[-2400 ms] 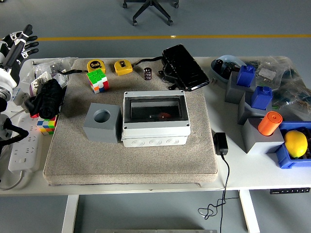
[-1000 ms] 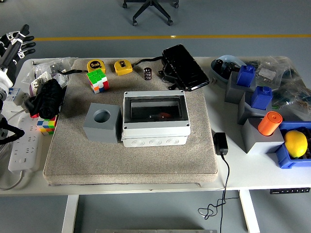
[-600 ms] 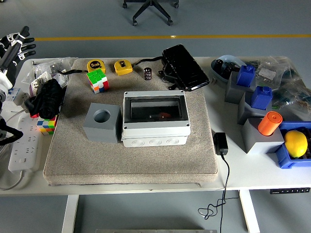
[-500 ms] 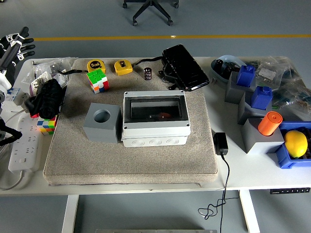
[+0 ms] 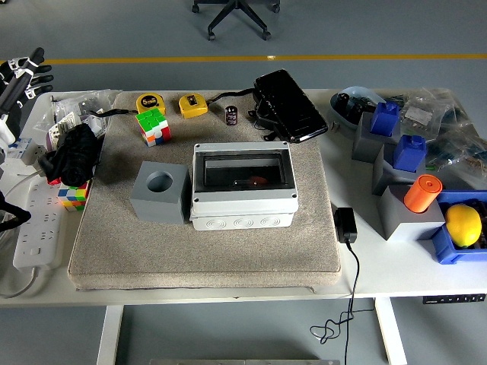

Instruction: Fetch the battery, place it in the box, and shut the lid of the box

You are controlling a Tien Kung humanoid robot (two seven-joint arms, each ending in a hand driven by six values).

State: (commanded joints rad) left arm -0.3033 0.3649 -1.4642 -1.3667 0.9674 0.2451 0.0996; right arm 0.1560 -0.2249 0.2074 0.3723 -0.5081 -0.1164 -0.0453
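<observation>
Covering the white table [image 5: 358, 266], beige mat [image 5: 205, 243] under grey box [image 5: 243, 188], battery [image 5: 231, 115] behind; left robot hand [image 5: 21, 72] released

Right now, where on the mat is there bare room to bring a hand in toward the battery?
The mat's near strip, in front of the white box and grey block, is bare. So is its right side, between the box and the black adapter. The far edge is crowded: the battery stands between a yellow tape measure and the black case.
</observation>
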